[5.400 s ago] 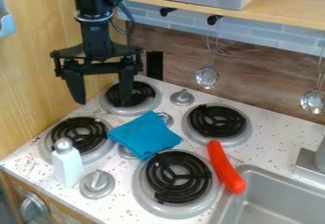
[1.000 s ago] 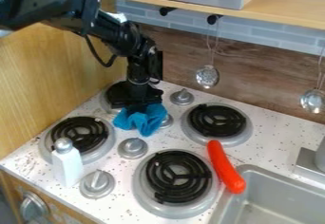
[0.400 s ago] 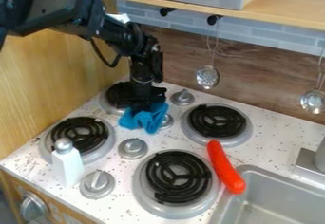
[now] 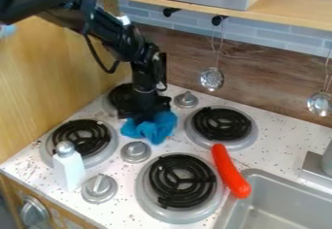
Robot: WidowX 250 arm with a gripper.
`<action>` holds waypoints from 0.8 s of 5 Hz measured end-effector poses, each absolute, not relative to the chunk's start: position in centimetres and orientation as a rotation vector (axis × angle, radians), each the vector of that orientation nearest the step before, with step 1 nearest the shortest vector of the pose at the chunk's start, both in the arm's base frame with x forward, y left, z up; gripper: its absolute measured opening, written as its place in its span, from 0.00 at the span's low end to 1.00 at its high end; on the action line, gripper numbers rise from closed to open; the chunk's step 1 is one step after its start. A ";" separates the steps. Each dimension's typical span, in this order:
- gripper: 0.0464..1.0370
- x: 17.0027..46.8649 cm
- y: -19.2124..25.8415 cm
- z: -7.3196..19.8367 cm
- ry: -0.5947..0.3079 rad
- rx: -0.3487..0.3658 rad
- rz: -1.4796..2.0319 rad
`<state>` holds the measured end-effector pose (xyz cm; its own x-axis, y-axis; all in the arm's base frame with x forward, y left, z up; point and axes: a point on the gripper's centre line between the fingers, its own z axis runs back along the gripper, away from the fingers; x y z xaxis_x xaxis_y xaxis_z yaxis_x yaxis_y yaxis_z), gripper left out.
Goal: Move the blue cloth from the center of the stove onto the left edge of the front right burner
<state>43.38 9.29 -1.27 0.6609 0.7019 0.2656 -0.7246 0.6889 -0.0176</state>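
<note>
The gripper (image 4: 149, 116) points down at the front right edge of the back left burner (image 4: 115, 107), shut on the blue cloth (image 4: 156, 129). Folds of the bunched cloth stick out below and on both sides of it, between that burner and a silver knob (image 4: 135, 152). Another knob behind the cloth is hidden. The arm covers much of the back left burner.
A white bottle (image 4: 68, 167) stands by the front left burner (image 4: 91, 140). An orange-red sausage-shaped object (image 4: 230, 171) lies between the front right burner (image 4: 178, 216) and the sink (image 4: 285, 206). Ladles (image 4: 211, 79) hang at the back wall.
The gripper, open above the stove at first, has come down and closed on the cloth. The cloth, once spread flat over the middle knob, is bunched farther back; lately both shifted slightly toward the front.
</note>
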 end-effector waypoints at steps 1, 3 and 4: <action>0.05 42.1 8.0 -1.4 -0.250 0.085 0.781; 0.05 39.0 4.1 -1.5 -0.237 0.053 0.697; 0.04 37.4 3.9 -1.3 -0.233 0.050 0.679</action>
<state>37.38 3.87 -1.29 0.7534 0.6163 0.2294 -0.6274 0.7782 -0.0300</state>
